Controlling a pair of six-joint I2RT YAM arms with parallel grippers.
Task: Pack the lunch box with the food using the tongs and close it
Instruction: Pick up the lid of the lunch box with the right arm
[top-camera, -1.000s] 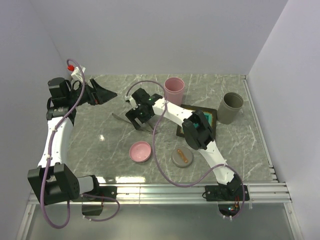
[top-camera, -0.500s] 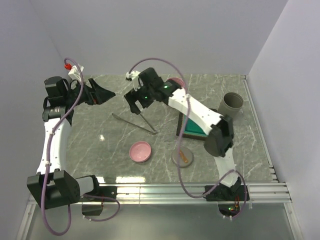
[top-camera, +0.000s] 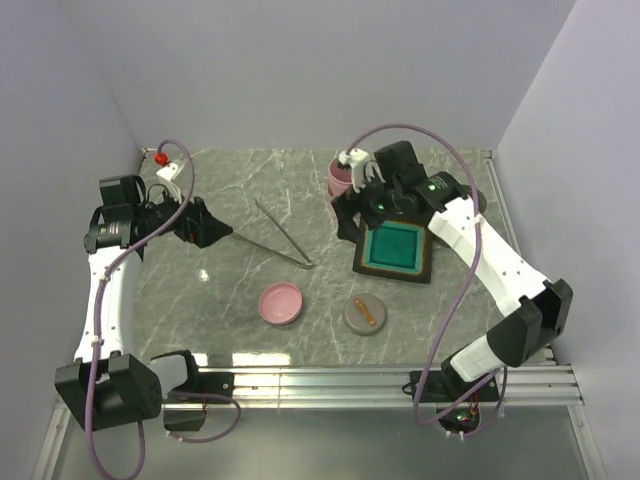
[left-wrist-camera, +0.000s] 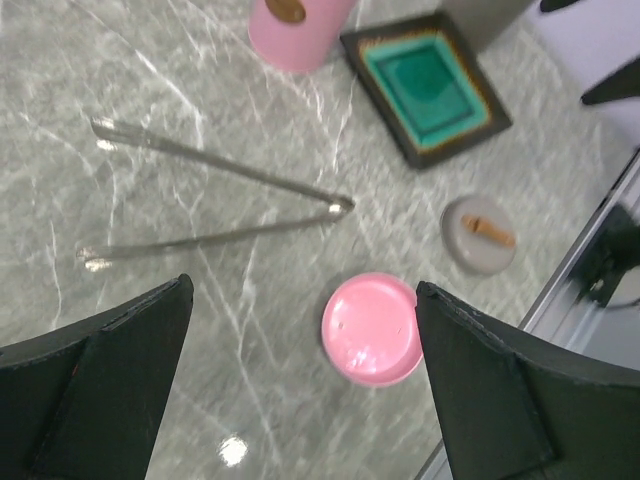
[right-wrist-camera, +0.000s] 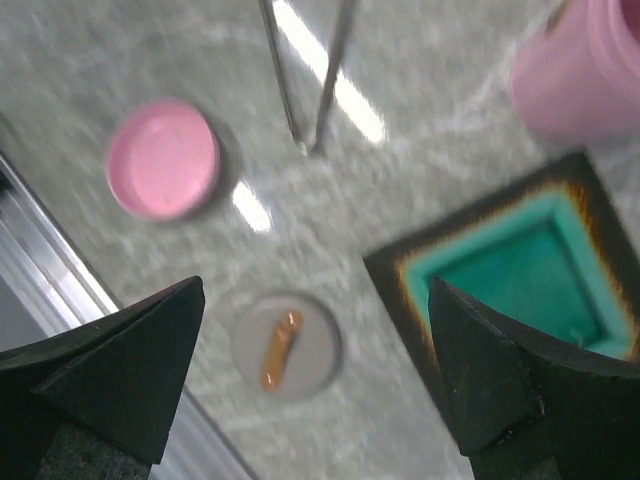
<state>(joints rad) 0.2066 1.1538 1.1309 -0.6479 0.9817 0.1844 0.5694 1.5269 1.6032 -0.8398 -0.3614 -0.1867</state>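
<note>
From above, the tongs lie flat on the table, joined tip toward the middle and the two arms fanning out to the left. The left gripper hangs spread and empty just beside their open ends. The right gripper, also spread and empty, is over the far left corner of the tray, next to the pink cup. The right gripper has just moved up and away from the tongs, and the left arm is nearer. A good grip would probably cross both thin arms partway along the V, fingertips right down at the surface, so that a squeeze can close the tip.

In the left wrist view the dark fingers stand wide apart with nothing between them. The tongs lie ahead. The tray has a bare teal inside. The pink cup shows something brown on its outer side, too cropped to name. A pink disc is bare, and a grey dish carries one orange piece.

The right wrist view is blurred. Its fingers are parted around nothing. Below are the tongs' tip, the pink disc, the grey dish with its orange piece, and the tray, with nothing inside that shows.
</note>
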